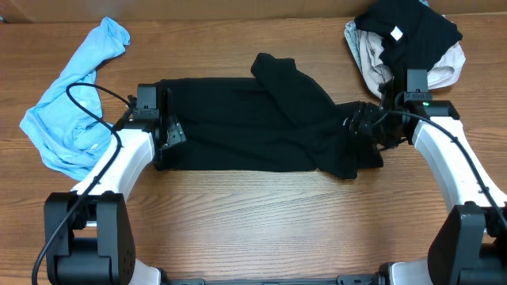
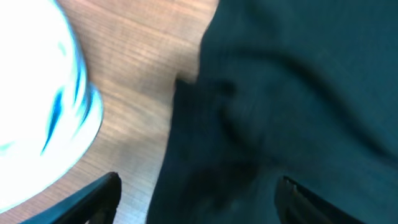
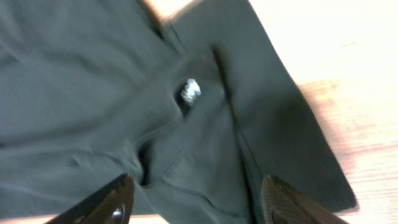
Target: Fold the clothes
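The only markings are two small white ones, and neither can be read. One is a white neck label (image 1: 395,33) on a black garment (image 1: 424,28) heaped beyond the right claw (image 3: 199,200), too small to make out. The other is a white patch (image 3: 190,91) on the black T-shirt (image 1: 238,123). It lies ahead of the right claw's fingertips in the right wrist view and is blurred.

The T-shirt lies flat on the desk (image 1: 261,214) as a long dark band. It reaches from the left claw (image 2: 199,200) at one end to the right claw at the other, so its long axis runs straight from claw to claw. Nearer the right claw a loose flap crosses the band at a slant, and the cloth bunches in creases at that end.

The left claw's fingers stand wide apart above the shirt's end. Black fabric fills the space between and ahead of them, and bare wood shows to the outer side. The right claw's fingers are likewise spread, with rumpled black cloth between and ahead of them and nothing pinched.

A light blue garment (image 1: 71,111) lies crumpled to the outer side of the left claw, just beside that arm. Under the black heap beyond the right claw sits a pale garment (image 1: 366,59).
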